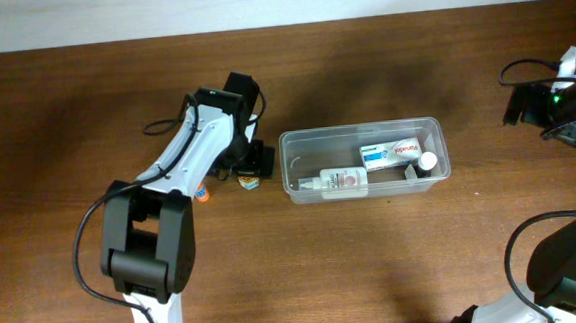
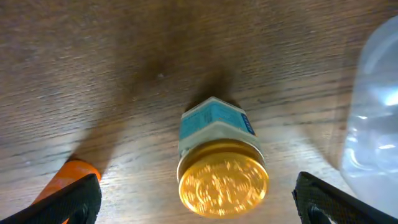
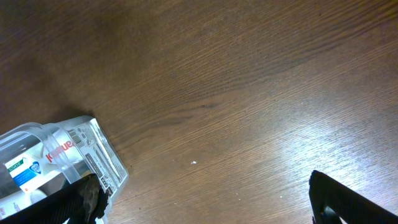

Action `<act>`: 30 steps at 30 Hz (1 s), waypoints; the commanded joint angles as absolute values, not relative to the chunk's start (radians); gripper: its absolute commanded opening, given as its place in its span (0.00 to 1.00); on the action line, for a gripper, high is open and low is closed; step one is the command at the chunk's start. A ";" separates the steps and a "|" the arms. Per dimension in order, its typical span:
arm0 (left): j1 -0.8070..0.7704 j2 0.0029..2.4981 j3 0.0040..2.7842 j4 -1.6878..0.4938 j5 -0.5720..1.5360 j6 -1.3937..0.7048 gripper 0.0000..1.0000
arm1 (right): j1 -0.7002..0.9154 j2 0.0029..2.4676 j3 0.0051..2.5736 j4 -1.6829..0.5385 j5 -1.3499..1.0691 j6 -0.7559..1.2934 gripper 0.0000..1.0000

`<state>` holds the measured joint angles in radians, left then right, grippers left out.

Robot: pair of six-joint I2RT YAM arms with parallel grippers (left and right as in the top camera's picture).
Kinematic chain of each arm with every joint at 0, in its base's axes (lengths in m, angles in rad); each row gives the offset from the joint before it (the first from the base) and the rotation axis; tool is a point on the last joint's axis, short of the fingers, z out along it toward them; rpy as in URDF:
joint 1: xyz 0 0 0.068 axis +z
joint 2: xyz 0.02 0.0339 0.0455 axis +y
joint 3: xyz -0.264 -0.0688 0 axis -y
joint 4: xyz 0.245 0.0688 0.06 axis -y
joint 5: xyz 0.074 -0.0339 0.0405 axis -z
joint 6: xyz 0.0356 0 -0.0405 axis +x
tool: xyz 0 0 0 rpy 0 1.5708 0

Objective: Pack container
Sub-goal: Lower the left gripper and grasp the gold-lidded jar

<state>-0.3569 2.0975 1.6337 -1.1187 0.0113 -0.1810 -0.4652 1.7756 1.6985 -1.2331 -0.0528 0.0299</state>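
On the table point(image 1: 375, 266), far left, an orange thing point(image 2: 73, 172) is half hidden behind one finger point(image 2: 65, 202) of the left pincer point(image 2: 198, 202), too little showing to name it. That pincer is spread wide and grasps nothing. A gold-lidded jar point(image 2: 222, 179) with a blue label stands in the gap, touching neither finger.

Just right of the jar sits the container point(image 1: 362, 131), mid-table, its long axis running left to right and its open top facing up. Inside lie a white bottle point(image 1: 340, 181), a boxed tube point(image 1: 393, 153) and a small capped bottle point(image 1: 426, 161); most of their print is too small to read.

Far right, well apart from the container, the right pincer point(image 3: 214, 202) is also released, fingers wide over bare wood; its arm is cut off by the frame edge.
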 commanded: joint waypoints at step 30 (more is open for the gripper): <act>-0.355 2.135 1.650 -1.100 0.020 -0.193 0.41 | -0.472 1.776 1.694 -1.234 -0.055 0.042 0.98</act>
